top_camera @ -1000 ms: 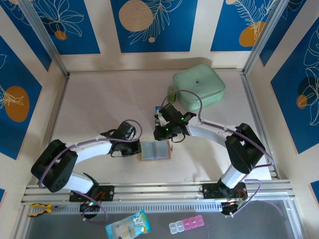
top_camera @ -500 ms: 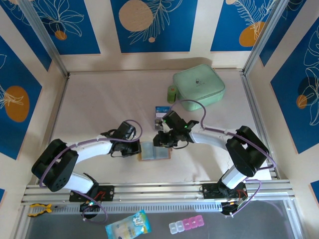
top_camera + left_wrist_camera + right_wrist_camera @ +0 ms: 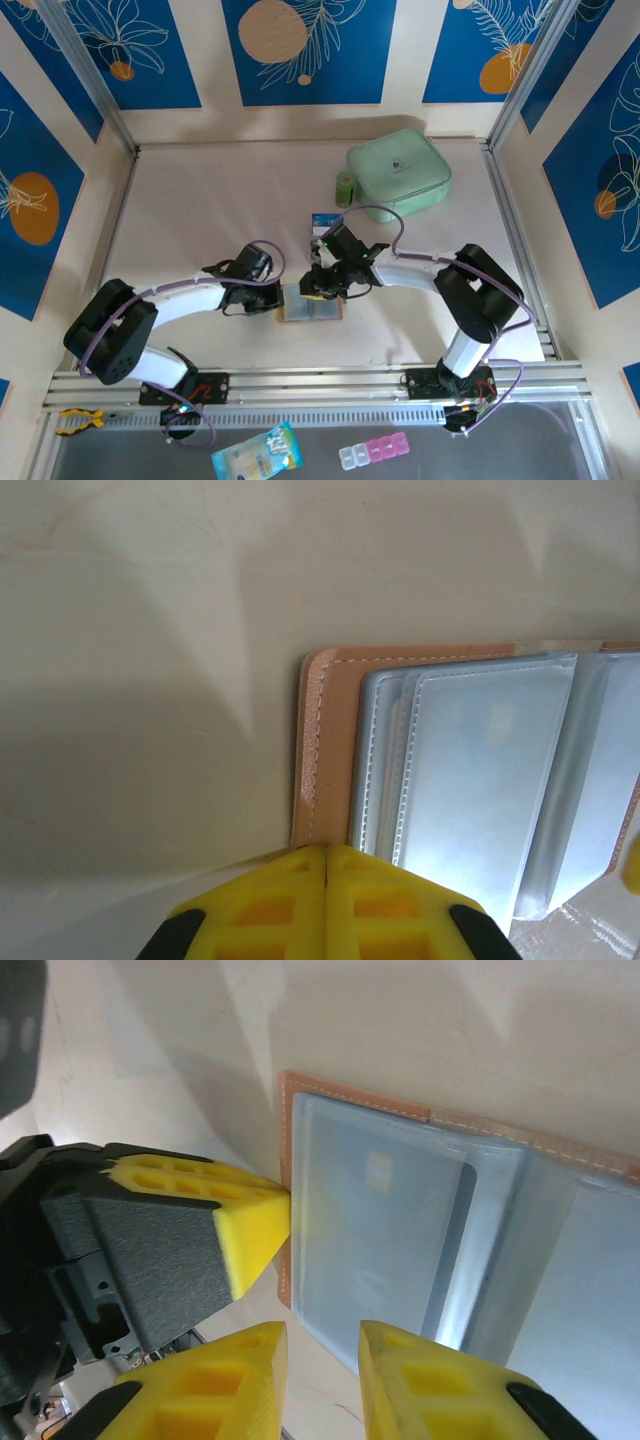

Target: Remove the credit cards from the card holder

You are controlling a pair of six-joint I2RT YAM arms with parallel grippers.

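Note:
The tan card holder (image 3: pixel 313 306) lies spread open on the table, its grey-blue pockets (image 3: pixel 480 770) facing up. I cannot tell whether cards sit inside them. My left gripper (image 3: pixel 325 850) is shut, its tip resting on the holder's tan left edge (image 3: pixel 325 750). It also shows from above as the left gripper (image 3: pixel 281 299). My right gripper (image 3: pixel 322 1338) hovers over the holder's left pocket (image 3: pixel 380 1230), slightly open with nothing between its fingers. From above, the right gripper (image 3: pixel 313 284) sits at the holder's far edge. One blue credit card (image 3: pixel 322 221) lies flat on the table beyond it.
A mint-green zip pouch (image 3: pixel 400 172) stands at the back right, with a small green cylinder (image 3: pixel 345 189) beside it. In front of the rail lie a light-blue packet (image 3: pixel 256 452) and a pill box (image 3: pixel 373 452). The left fingers (image 3: pixel 255 1225) sit close beside my right gripper.
The right gripper has come back from beside the blue card to above the holder, and its jaws have parted slightly. The card stays on the table. The left arm has not moved.

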